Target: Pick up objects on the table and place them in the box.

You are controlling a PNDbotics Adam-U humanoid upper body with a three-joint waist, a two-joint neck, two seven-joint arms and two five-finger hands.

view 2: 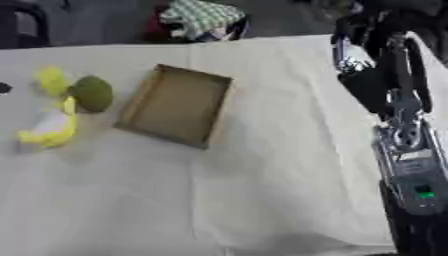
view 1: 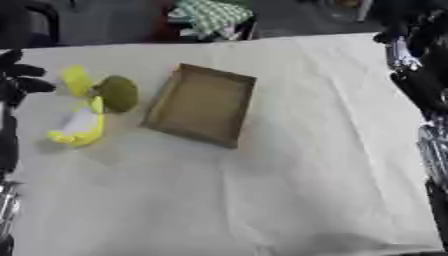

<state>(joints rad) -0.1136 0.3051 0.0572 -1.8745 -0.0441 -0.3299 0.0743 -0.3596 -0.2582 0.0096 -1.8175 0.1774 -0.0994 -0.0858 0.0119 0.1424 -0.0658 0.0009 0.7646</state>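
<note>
both arms at the view edges, holding nothing

left hand (view 1: 17, 80) at far left edge, dark fingers spread and relaxed. right arm (view 2: 398, 115) runs up the right side, its hand unclear at top.

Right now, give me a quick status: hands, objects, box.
Left hand open at table's left edge, holding nothing. Right hand at the right side. Green round object and yellow-white object on cloth, left of box. Box empty, path clear.
</note>
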